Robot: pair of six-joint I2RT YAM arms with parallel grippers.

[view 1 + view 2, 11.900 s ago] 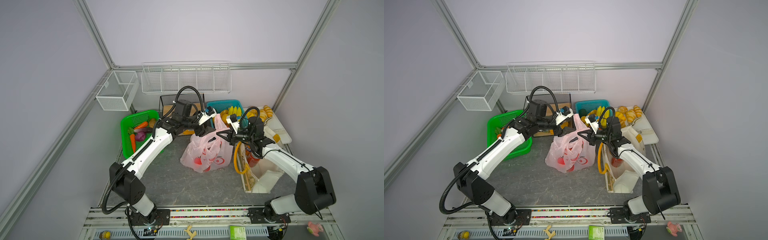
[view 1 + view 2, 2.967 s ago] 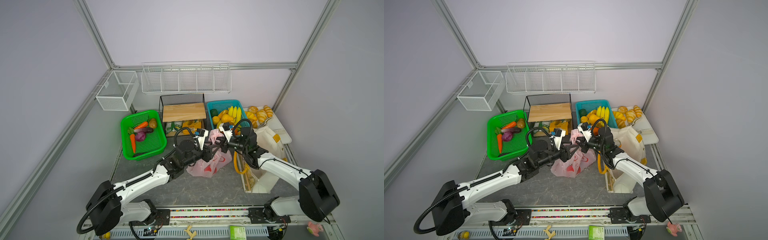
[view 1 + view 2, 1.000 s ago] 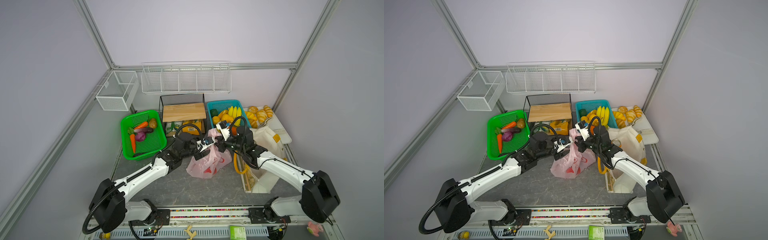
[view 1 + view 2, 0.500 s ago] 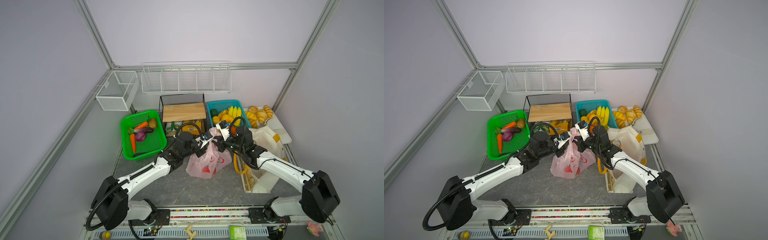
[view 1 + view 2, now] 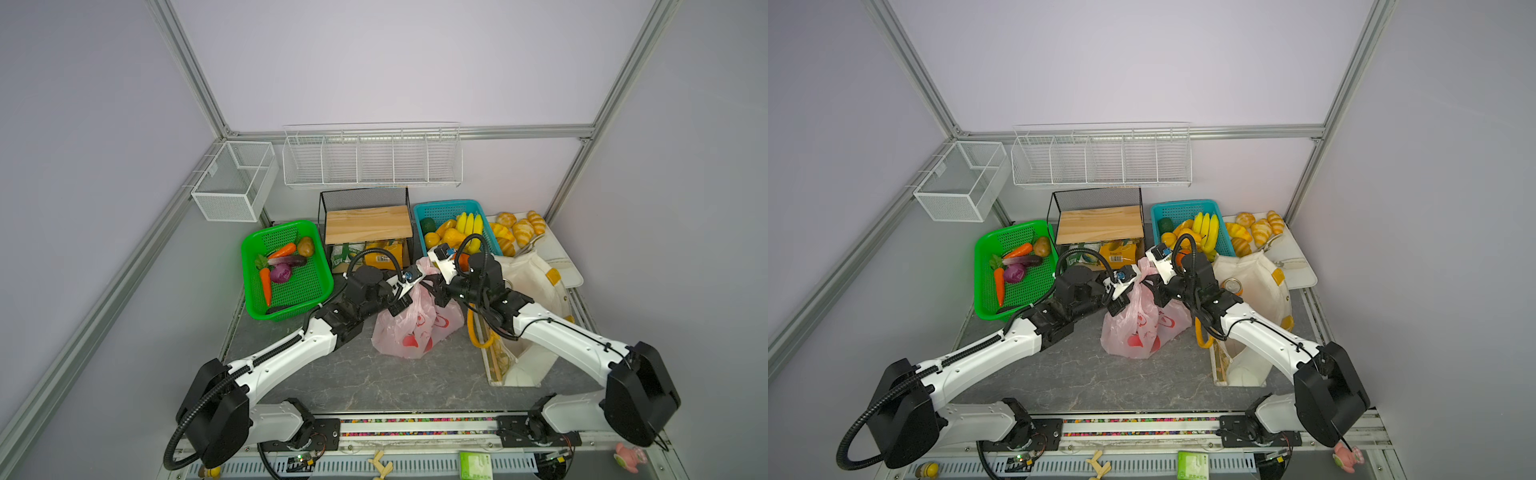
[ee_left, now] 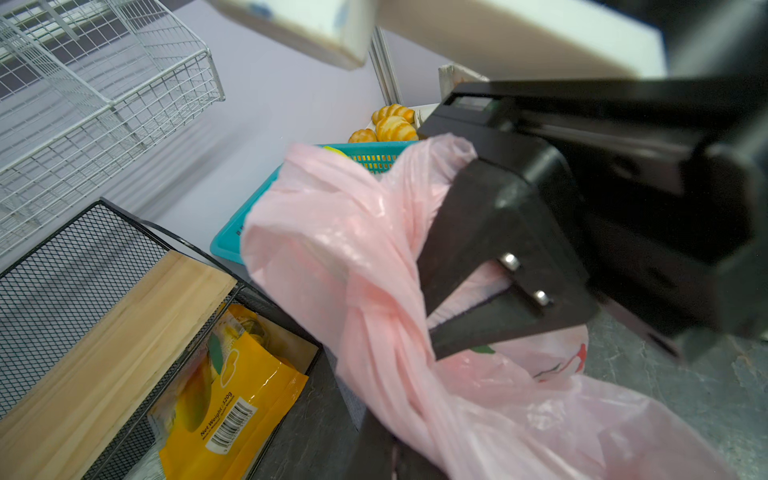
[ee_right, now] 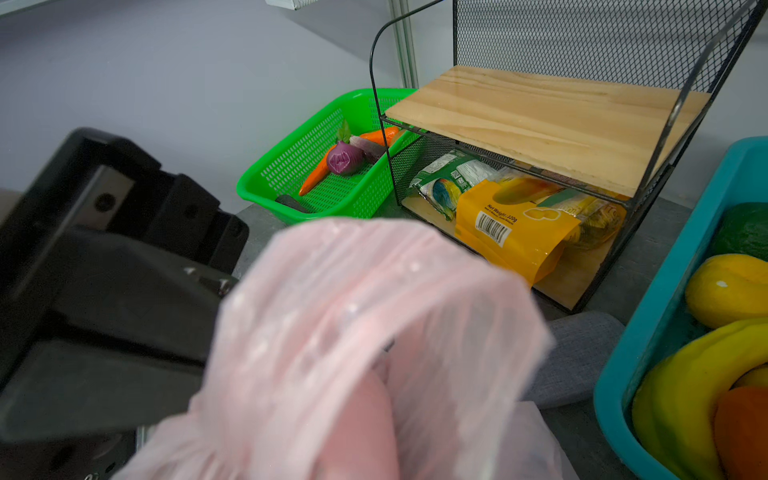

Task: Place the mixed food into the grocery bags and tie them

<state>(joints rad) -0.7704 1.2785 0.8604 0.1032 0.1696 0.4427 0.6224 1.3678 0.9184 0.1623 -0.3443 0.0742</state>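
In both top views the pink plastic bag [image 5: 415, 332] [image 5: 1138, 332] is seen standing on the grey counter [image 5: 374, 382], in front of the black wire rack [image 5: 365, 198] and between the green basket [image 5: 286, 311] and the cream canvas tote [image 5: 528, 278]. Its handles [image 5: 423, 264] are gathered into a twisted bunch at the top, where the two arms meet. The left gripper [image 5: 400, 301] is set against the bunch from the green basket's side, its jaws clenched on the pink film. The right gripper [image 5: 438, 291] is set against it from the tote's side, its jaws likewise clenched on a handle. In the left wrist view the twisted handles [image 6: 374, 299] are shown pinched between black jaws, with the teal basket [image 6: 232, 241] behind them. In a top view the top of a can [image 5: 1232, 286] is seen inside the tote's mouth. The rest of the bag's contents cannot be made out through the film.
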